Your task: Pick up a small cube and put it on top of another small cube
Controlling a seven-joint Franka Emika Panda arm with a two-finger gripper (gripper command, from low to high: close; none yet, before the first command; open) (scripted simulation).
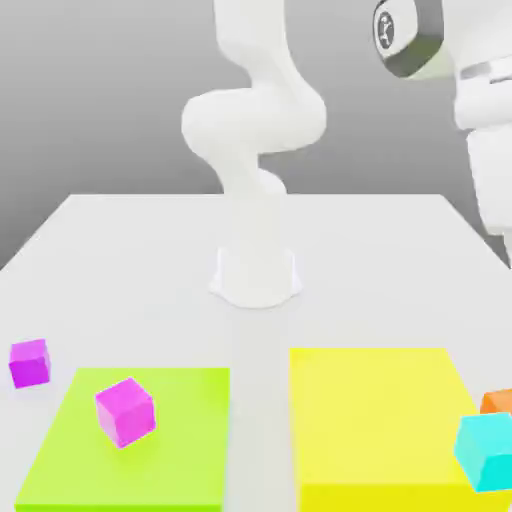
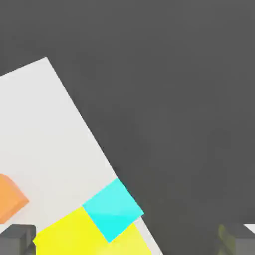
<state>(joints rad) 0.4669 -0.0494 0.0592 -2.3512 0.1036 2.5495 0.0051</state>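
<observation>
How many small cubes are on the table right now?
4. A purple cube on bare table at the exterior view's left, a magenta cube on the green mat, a cyan cube at the yellow mat's right edge, an orange cube partly cut off behind it.

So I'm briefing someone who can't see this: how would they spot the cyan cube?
Find the yellow mat on the exterior view's right of the white table. The cyan cube sits at its outer right edge, beside an orange cube; it is the only cyan block.

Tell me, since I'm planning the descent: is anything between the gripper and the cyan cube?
Nothing visible. In the hand view the cyan cube lies uncovered between the open fingertips, half on the yellow mat. The orange cube sits apart from it.
</observation>
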